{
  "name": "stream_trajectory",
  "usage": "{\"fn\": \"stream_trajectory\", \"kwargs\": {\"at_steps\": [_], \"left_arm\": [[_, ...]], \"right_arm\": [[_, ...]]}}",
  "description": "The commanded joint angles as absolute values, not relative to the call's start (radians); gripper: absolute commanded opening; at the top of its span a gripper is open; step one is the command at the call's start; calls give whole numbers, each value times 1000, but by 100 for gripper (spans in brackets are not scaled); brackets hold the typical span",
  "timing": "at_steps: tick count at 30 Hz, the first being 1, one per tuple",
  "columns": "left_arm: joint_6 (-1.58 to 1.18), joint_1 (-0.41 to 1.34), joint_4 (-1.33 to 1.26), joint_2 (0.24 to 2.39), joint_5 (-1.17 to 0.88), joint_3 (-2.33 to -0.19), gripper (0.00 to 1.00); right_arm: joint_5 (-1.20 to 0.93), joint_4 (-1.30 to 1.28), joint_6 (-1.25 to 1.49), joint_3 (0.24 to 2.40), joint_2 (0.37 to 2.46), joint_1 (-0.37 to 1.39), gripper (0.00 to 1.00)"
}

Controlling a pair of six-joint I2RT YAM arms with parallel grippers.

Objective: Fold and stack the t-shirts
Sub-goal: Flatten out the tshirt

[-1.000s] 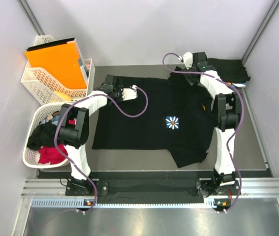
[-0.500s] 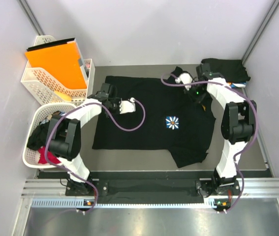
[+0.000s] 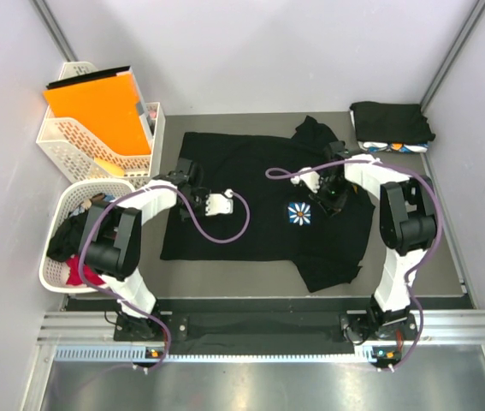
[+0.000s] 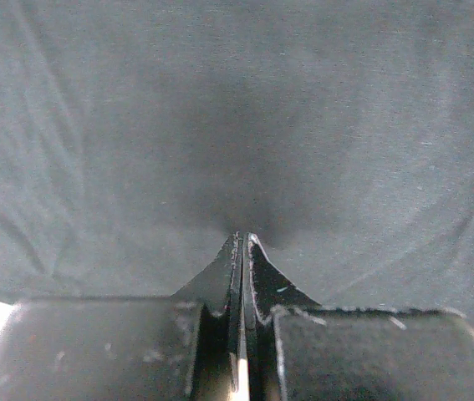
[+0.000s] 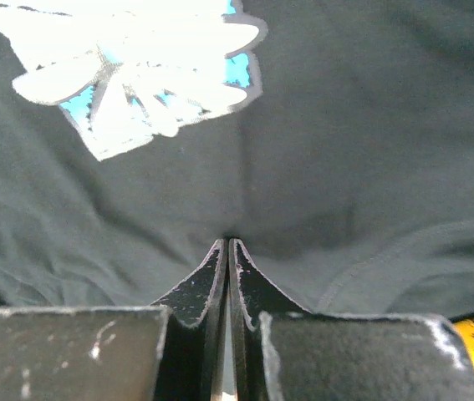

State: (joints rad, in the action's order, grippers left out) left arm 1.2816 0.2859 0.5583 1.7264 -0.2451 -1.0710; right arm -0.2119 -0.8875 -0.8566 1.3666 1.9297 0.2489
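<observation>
A: Arm pose?

B: Both are folded tight. The left arm's elbow is kicked out over the round basket (image 3: 47, 272), and its forearm runs forward and inward. The left tool (image 3: 192, 204) is tip-down on the t-shirt (image 3: 259, 235). The right arm's elbow sits above its own base, with the forearm hooked back inward. The right tool (image 3: 329, 199) is tip-down too.

A: Tool state?

B: Both are pinched closed, fingers (image 4: 220, 280) flat against each other with no gap (both wrist views agree). The tips sit on the cloth. I can't tell whether any fabric is caught between them.

A: Where's the shirt?

B: It's spread on the bench (image 3: 434, 257), under both tools. The flower print (image 3: 299, 213) is just left of the right tool's tips. The shirt's left edge is just outboard of the left tool. One sleeve lies rumpled beyond the right tool, and the other lies on the side towards its base.

A: Edges and room?

B: Outboard of the left tool there's a narrow bare strip, then the round basket holding clothes, so it's tight. Outboard of the right tool there's a wider bare strip up to the wall. The folded stack (image 3: 390, 122) is in the corner beyond the right tool, well apart. Beyond both tools is a thin strip of bench, then the back wall.
</observation>
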Motion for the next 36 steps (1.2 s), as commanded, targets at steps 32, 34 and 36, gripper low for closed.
{"fn": "stream_trajectory", "kwargs": {"at_steps": [32, 34, 36], "left_arm": [[1428, 288, 742, 1551, -273, -824, 0], [1448, 288, 770, 1522, -275, -805, 0], [1459, 288, 782, 1493, -279, -789, 0]], "right_arm": [[-152, -870, -885, 1148, 1807, 324, 0], [-150, -865, -888, 1120, 1796, 328, 0], [-152, -867, -887, 1105, 1781, 334, 0]]}}
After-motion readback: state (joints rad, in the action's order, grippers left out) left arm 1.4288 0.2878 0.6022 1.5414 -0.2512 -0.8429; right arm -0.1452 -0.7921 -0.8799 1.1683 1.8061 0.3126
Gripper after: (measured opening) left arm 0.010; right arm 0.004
